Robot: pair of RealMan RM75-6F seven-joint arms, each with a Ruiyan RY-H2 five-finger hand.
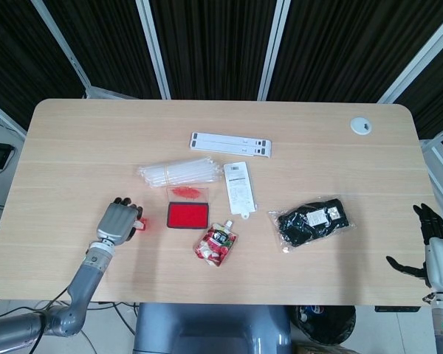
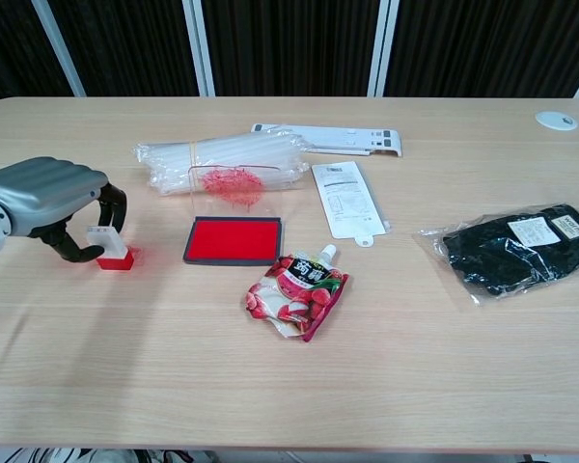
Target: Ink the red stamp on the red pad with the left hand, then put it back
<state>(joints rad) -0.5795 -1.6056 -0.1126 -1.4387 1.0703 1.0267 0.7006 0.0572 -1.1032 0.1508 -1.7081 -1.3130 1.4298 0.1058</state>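
Observation:
The red stamp (image 2: 114, 253), with a clear top and red base, stands on the table left of the open red ink pad (image 2: 234, 239). My left hand (image 2: 48, 188) arches over it, thumb on its left side and fingers curled behind its top, pinching it. In the head view the left hand (image 1: 119, 221) covers most of the stamp (image 1: 139, 223), just left of the pad (image 1: 187, 215). My right hand (image 1: 432, 247) hangs over the table's front right corner with its fingers spread, holding nothing.
The pad's clear lid (image 2: 234, 183) stands up behind it, smeared red. A bag of clear tubes (image 2: 217, 154) lies behind the pad. A lychee pouch (image 2: 299, 289), a white card (image 2: 343, 198), white strips (image 1: 230, 144) and a black bagged item (image 2: 516, 246) lie to the right.

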